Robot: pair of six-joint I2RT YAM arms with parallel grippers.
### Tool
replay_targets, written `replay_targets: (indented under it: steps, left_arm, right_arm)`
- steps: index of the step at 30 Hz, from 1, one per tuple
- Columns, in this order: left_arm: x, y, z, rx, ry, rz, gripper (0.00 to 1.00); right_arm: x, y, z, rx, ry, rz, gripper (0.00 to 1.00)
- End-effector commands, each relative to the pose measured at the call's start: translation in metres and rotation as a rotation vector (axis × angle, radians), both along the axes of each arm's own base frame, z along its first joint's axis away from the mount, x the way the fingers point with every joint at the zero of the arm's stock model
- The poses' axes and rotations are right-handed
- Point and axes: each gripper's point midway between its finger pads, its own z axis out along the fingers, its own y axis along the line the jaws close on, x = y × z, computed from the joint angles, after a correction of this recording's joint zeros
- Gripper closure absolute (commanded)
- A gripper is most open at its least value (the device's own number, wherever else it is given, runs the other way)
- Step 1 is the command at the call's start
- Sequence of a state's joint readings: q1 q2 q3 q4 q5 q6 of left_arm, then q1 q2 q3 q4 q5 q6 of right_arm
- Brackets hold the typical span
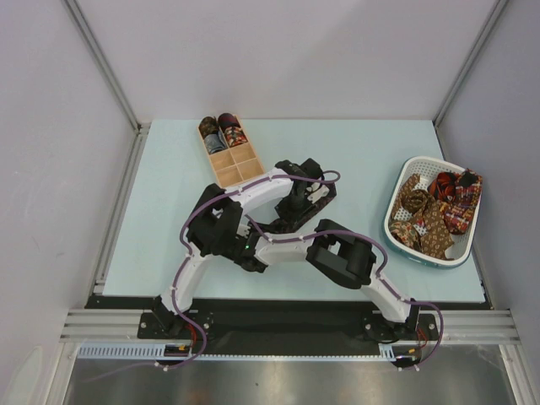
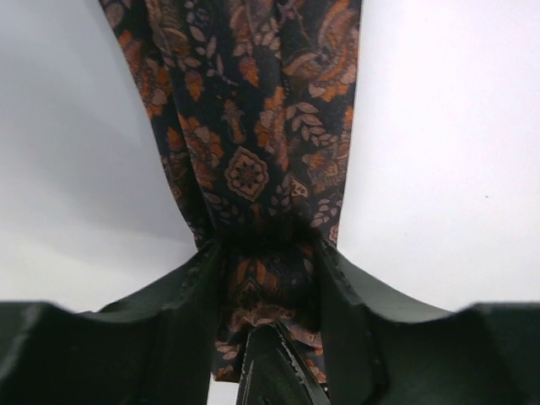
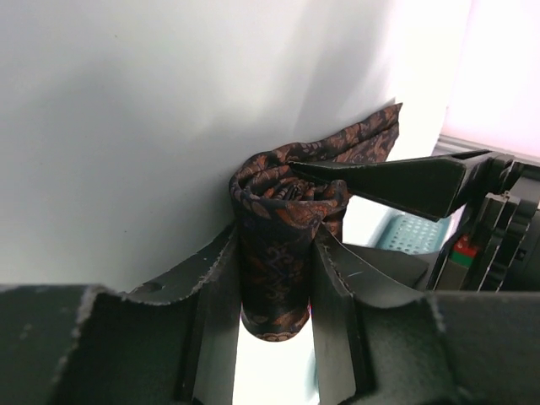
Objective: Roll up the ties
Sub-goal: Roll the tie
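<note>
Necktie [image 2: 253,169], dark paisley fabric, near the white plastic basket [image 1: 391,226]: left gripper [image 2: 270,253] is opening around its loose strip, right gripper [image 3: 274,240] clamps its coil.

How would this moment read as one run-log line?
left gripper: opening around paisley tie | right gripper: shut on its coiled end | box: rolled ties at far end | basket: heaped ties
</note>
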State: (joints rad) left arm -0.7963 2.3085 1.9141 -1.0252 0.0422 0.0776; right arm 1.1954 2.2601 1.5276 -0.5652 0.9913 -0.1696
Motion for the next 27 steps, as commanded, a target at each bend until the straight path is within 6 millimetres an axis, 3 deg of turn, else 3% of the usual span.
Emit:
replay_targets:
  steps: [1, 6, 14, 15, 16, 17, 18, 19, 22, 23, 26, 27]
  left_arm:
    - [-0.034, -0.004, 0.029, -0.027, 0.103, -0.001, 0.49]
    - [-0.008, -0.012, 0.060, -0.126, 0.010, 0.043, 0.30]
    - [0.036, -0.013, 0.135, -0.312, -0.183, 0.147, 0.18]
    - [0.047, -0.009, 0.139, -0.339, -0.211, 0.175, 0.14]
    - [0.051, -0.005, 0.158, -0.375, -0.250, 0.198, 0.08]
    - [0.053, 0.002, 0.157, -0.380, -0.256, 0.248, 0.06]
    - [0.070, 0.010, 0.166, -0.418, -0.305, 0.297, 0.00]
    - [0.073, 0.018, 0.189, -0.464, -0.355, 0.330, 0.00]
    - [0.087, 0.044, 0.193, -0.546, -0.391, 0.448, 0.00]
    - [0.086, 0.051, 0.208, -0.592, -0.412, 0.489, 0.00]
    - [0.091, 0.089, 0.201, -0.631, -0.435, 0.609, 0.00]
    - [0.095, 0.092, 0.206, -0.661, -0.463, 0.629, 0.00]
  right_arm:
    - [-0.006, -0.006, -0.044, 0.103, 0.170, -0.027, 0.70]
    - [-0.006, -0.003, -0.037, 0.194, 0.182, -0.017, 0.71]
    - [-0.005, 0.002, -0.023, 0.244, 0.182, 0.004, 0.71]
    - [-0.005, 0.004, -0.021, 0.258, 0.190, 0.008, 0.71]
    - [-0.005, 0.005, -0.019, 0.271, 0.194, 0.009, 0.71]
    - [-0.005, 0.006, -0.016, 0.282, 0.197, 0.009, 0.71]
    - [-0.006, 0.008, -0.016, 0.297, 0.212, 0.013, 0.71]
    - [-0.005, 0.009, -0.011, 0.317, 0.217, 0.013, 0.71]
    - [-0.004, 0.011, -0.003, 0.376, 0.244, 0.012, 0.71]
    - [-0.004, 0.012, 0.000, 0.395, 0.254, 0.013, 0.71]
    - [-0.003, 0.012, 0.006, 0.474, 0.297, 0.009, 0.71]
    - [-0.004, 0.016, 0.007, 0.515, 0.322, 0.014, 0.71]
